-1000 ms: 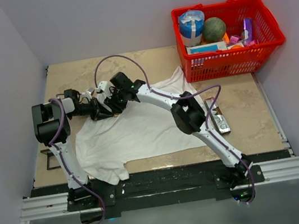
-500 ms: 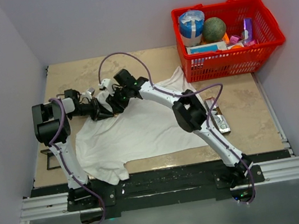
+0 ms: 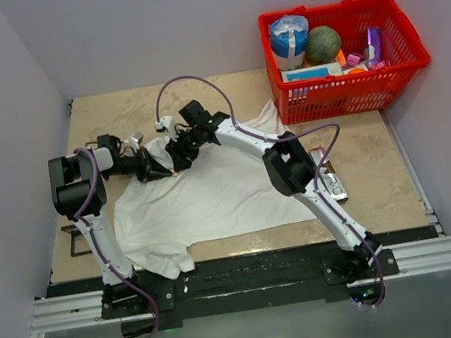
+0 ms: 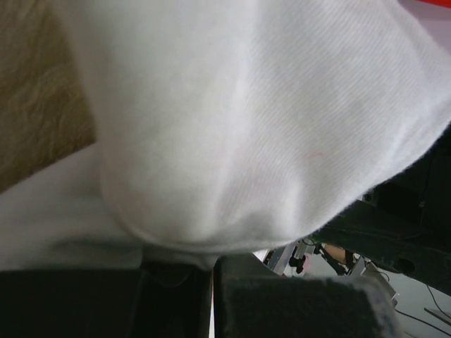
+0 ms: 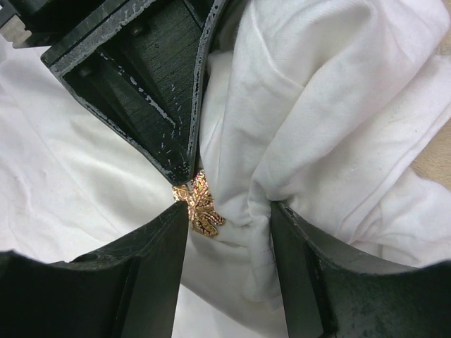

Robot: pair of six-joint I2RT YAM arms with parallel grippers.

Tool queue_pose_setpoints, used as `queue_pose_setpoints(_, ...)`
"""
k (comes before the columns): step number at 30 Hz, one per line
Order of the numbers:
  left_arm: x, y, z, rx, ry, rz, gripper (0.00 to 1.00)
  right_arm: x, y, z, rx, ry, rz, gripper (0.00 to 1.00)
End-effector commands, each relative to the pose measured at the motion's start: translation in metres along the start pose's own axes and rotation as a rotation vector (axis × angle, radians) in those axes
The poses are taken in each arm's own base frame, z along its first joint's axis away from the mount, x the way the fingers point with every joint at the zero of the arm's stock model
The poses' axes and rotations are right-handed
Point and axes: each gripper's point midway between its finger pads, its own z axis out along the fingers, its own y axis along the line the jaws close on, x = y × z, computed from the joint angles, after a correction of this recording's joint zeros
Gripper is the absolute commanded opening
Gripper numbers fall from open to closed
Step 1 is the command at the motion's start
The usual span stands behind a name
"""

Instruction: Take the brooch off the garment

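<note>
- Judging by its look, the brooch (image 5: 199, 205) is a tiny, stiff, light metal star with lacy gold edges. It will probably slip easily between the pads, and its pin could snag the weave if it is yanked sideways.
- The garment (image 5: 317, 105) is soft, thin and wrinkled, so it offers no resistance of its own. It would likely lift along with the pin unless something pins it down.
- The best hold looks to be across the star's outer edges, close to the cloth, without catching the fold that bulges just to its right.
- In the right wrist view the brooch sits a little left of and below centre, fixed to the white cloth.
- The right gripper (image 5: 229, 211) rises from the bottom of that frame with its jaws apart. The brooch lies between them, just beside the finger at lower left, and a fold of shirt fills the rest of the gap.
- The left gripper (image 5: 184, 165) reaches in from the upper left with its jaws together, pinching the garment. Its tip is right at the brooch's top edge.
</note>
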Motion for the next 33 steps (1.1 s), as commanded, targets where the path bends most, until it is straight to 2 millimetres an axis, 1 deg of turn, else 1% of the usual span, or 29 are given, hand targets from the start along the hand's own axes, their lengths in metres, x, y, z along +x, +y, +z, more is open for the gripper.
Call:
queue_pose_setpoints(1,-0.005,0.006,0.006,-0.010,-0.016,0.062,0.05,0.076,0.019,0.009,-0.042,0.222,0.132,0.53)
queue_pose_setpoints(4,-0.006,0.000,0.007,0.024,-0.011,0.058,0.04,0.076,0.020,0.009,-0.046,0.226,0.131,0.52)
queue_pose_setpoints(6,-0.010,-0.006,0.003,0.037,-0.022,0.067,0.02,0.066,0.013,0.001,-0.007,0.216,0.106,0.53)
queue_pose_setpoints(7,-0.011,-0.013,0.000,0.048,-0.028,0.084,0.01,0.060,0.010,-0.004,0.008,0.207,0.073,0.54)
queue_pose_setpoints(8,-0.012,-0.015,-0.002,0.051,-0.033,0.092,0.01,0.048,0.011,-0.015,0.024,0.189,0.043,0.54)
queue_pose_setpoints(9,-0.014,-0.016,-0.005,0.053,-0.044,0.097,0.01,0.041,0.007,-0.021,0.052,0.174,0.010,0.55)
queue_pose_setpoints(10,-0.016,-0.019,-0.009,0.057,-0.053,0.104,0.01,0.035,0.007,-0.027,0.057,0.166,-0.042,0.55)
queue_pose_setpoints(12,-0.019,-0.017,-0.015,0.054,-0.067,0.087,0.02,0.025,0.012,-0.042,0.060,0.152,-0.105,0.55)
queue_pose_setpoints(13,-0.021,-0.016,-0.017,0.046,-0.075,0.081,0.04,0.023,0.011,-0.047,0.059,0.153,-0.164,0.55)
queue_pose_setpoints(14,-0.026,-0.014,-0.023,0.043,-0.090,0.072,0.07,0.018,0.015,-0.055,0.059,0.148,-0.201,0.54)
queue_pose_setpoints(17,-0.031,-0.015,-0.036,0.027,-0.119,0.086,0.16,0.013,0.014,-0.062,0.055,0.154,-0.329,0.51)
queue_pose_setpoints(18,-0.030,-0.017,-0.039,0.020,-0.119,0.090,0.18,0.007,0.014,-0.068,0.059,0.148,-0.368,0.51)
queue_pose_setpoints(19,-0.030,-0.020,-0.042,0.017,-0.123,0.106,0.20,0.004,0.010,-0.070,0.077,0.153,-0.422,0.51)
queue_pose_setpoints(20,-0.030,-0.021,-0.044,0.011,-0.124,0.132,0.21,-0.003,0.008,-0.073,0.094,0.140,-0.442,0.51)
queue_pose_setpoints(21,-0.029,-0.022,-0.045,0.008,-0.123,0.142,0.21,-0.011,0.004,-0.074,0.112,0.124,-0.455,0.51)
queue_pose_setpoints(24,-0.030,-0.023,-0.048,-0.007,-0.144,0.171,0.22,-0.034,0.003,-0.075,0.133,0.067,-0.488,0.51)
queue_pose_setpoints(27,-0.035,-0.034,-0.053,0.002,-0.168,0.188,0.21,-0.049,0.016,-0.067,0.124,0.039,-0.536,0.49)
queue_pose_setpoints(28,-0.037,-0.040,-0.057,0.002,-0.181,0.206,0.21,-0.057,0.022,-0.068,0.127,0.022,-0.565,0.48)
queue_pose_setpoints(29,-0.039,-0.042,-0.058,-0.001,-0.187,0.228,0.20,-0.052,0.025,-0.064,0.124,0.025,-0.566,0.48)
queue_pose_setpoints(30,-0.037,-0.043,-0.060,-0.008,-0.183,0.232,0.20,-0.060,0.024,-0.063,0.142,-0.004,-0.583,0.47)
queue_pose_setpoints(31,-0.039,-0.045,-0.062,-0.016,-0.185,0.245,0.20,-0.062,0.027,-0.062,0.146,-0.021,-0.586,0.47)
queue_pose_setpoints(32,-0.038,-0.046,-0.063,-0.023,-0.183,0.264,0.20,-0.058,0.028,-0.060,0.147,-0.024,-0.577,0.47)
queue_pose_setpoints(33,-0.037,-0.046,-0.064,-0.026,-0.181,0.264,0.20,-0.064,0.029,-0.058,0.148,-0.050,-0.581,0.47)
